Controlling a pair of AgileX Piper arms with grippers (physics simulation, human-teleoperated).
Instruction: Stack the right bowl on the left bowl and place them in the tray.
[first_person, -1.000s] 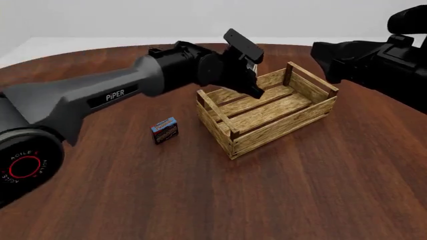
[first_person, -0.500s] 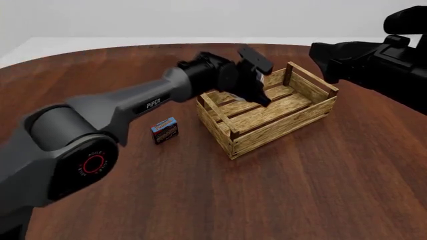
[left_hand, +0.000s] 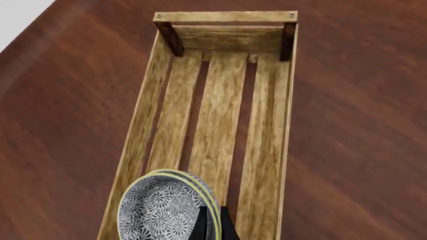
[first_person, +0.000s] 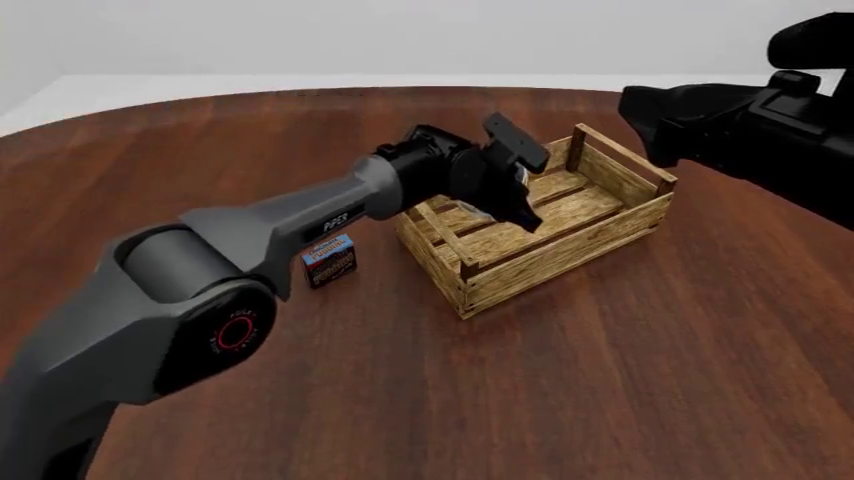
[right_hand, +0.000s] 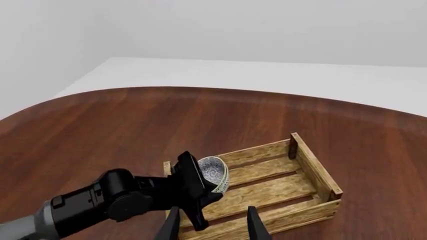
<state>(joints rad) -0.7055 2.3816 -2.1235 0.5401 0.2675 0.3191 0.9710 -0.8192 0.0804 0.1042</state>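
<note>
Lowering over the last second, my left arm has stretched forward and sunk toward the tray, so my left gripper now hangs low over the tray's near-left end, where before it sat higher; I judge the stacking done and the placing nearly so, with only the set-down and release remaining. The table is dark, glossy, streaked wood with a rounded far edge; the tray is pale rough slats with gaps between floor boards and four darker corner posts, its floor bare beyond the bowls; my right gripper waits high and well apart, its two fingers parted on nothing. The stacked bowls show as nested rims, yellow-green edged, with a dense black-and-white floral glaze inside; the left wrist view shows them within the tray's walls at one end, my left fingers pinching the rim, though whether they already rest on the slats I cannot tell. A small blue-and-red box stands beside the tray.
</note>
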